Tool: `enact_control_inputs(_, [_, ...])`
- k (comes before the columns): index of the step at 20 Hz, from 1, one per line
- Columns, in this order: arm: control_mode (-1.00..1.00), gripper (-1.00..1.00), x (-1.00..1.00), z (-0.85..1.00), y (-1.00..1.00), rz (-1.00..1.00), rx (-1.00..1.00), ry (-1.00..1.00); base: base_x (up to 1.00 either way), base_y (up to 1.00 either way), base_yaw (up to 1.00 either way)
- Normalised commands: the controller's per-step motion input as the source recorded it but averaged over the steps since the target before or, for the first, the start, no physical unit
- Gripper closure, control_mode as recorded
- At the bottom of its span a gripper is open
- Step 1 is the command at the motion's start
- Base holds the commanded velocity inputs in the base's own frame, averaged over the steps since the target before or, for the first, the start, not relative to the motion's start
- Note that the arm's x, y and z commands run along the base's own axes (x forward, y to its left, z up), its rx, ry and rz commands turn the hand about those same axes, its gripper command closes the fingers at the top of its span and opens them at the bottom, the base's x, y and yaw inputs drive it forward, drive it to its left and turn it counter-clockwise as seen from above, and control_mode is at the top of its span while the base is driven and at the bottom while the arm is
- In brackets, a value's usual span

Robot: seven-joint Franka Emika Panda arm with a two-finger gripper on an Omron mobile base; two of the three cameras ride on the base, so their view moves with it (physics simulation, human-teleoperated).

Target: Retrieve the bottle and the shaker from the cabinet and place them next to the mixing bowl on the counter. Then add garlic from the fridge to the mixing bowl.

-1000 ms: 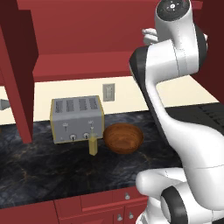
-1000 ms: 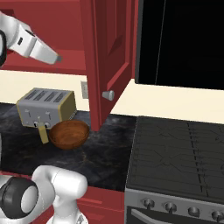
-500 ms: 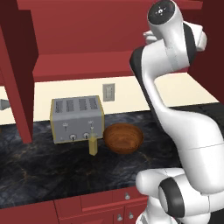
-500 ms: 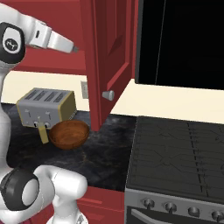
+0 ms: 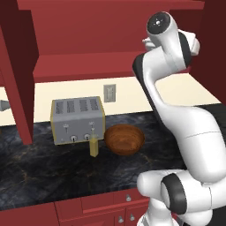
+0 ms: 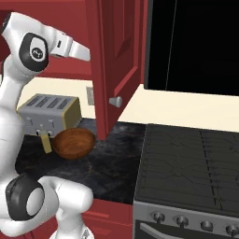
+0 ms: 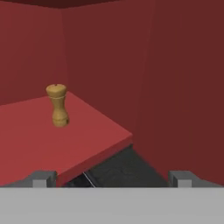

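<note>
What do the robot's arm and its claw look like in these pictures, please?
The arm is glossy white, built of thick rounded segments joined by dark grey bands. Round caps at the joints are dark with a small pale mark in the middle, as on the one at the top. No loose cables show. In the hand view the claw has two small, blocky grey finger tips.

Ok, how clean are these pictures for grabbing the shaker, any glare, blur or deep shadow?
Hand view: flat, dim light inside the cabinet, no glare; the shaker reads slightly soft but clear on the red shelf. Left base view: the cabinet interior is evenly lit, the bottle by the mixing bowl sharp. Right base view: the upper right is pure black.
</note>
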Motion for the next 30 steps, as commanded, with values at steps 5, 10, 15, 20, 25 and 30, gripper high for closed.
enact_control_inputs(5, [-1.0,-1.0,0.7,-0.12,0.0,0.05,0.0,0.0,0.0,0.0,0.0])
enact_control_inputs(10, [-1.0,-1.0,0.44,-0.12,-0.13,0.03,0.0,0.0,0.0,0.0,0.0])
enact_control_inputs(15, [-1.0,-1.0,0.32,-0.12,-0.17,0.0,0.0,0.0,0.0,0.0,0.0])
enact_control_inputs(20, [-1.0,-1.0,0.32,-0.15,-0.08,0.0,-0.01,0.0,0.0,0.0,0.0])
enact_control_inputs(25, [-1.0,-1.0,0.35,-0.07,-0.15,0.0,-0.01,0.0,0.0,0.0,0.0])
enact_control_inputs(30, [-1.0,-1.0,0.37,-0.09,-0.11,0.0,-0.01,0.0,0.0,0.0,0.0])
